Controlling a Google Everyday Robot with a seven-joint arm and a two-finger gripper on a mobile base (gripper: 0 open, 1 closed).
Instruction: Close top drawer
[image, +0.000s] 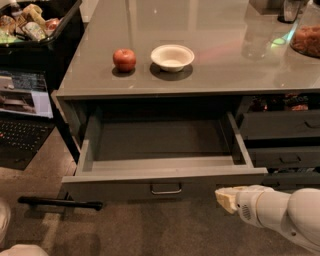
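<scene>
The top drawer (165, 172) stands pulled out from under the grey counter, wide and deep, with a plain grey empty interior and a small metal loop handle (166, 190) centred on its front panel. My gripper (226, 198) is at the lower right, just in front of the drawer's front panel near its right corner, right of the handle. Only its pale tip shows ahead of the white arm.
A red apple (124, 59) and a white bowl (172, 56) sit on the counter (225, 65) above the drawer. Narrower grey drawers (280, 125) stack at the right. A laptop (22, 120) and a black bin (35, 30) stand at the left. A dark bar (60, 202) lies on the floor.
</scene>
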